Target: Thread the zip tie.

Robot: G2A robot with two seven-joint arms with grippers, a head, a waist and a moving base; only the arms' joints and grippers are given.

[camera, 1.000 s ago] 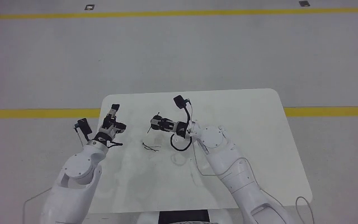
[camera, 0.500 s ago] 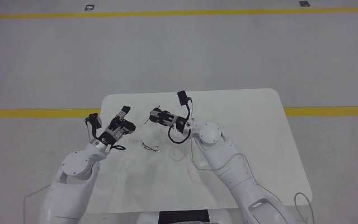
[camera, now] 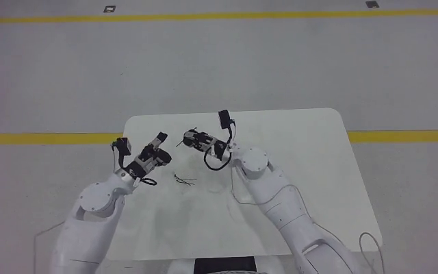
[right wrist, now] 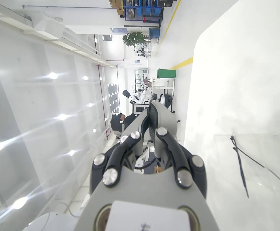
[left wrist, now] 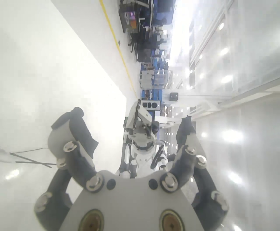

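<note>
Robot lab or test hall, industrial feel. Wide glossy grey floor (camera: 219, 68), yellow tape lines (camera: 274, 14) and small black markers (camera: 109, 9) on it. Single white work table (camera: 308, 151) standing in open space. Further off: blue storage racks (right wrist: 142, 8), green bin (right wrist: 166, 73), potted plant (right wrist: 133, 39), another white robot (right wrist: 133, 98). Overhead, white panels with rows of bright lights (right wrist: 62, 117).

No legible text, nos. or signs anywhere. White label (right wrist: 148, 215) on right wrist carries a dark mark, too blurred to read.
</note>
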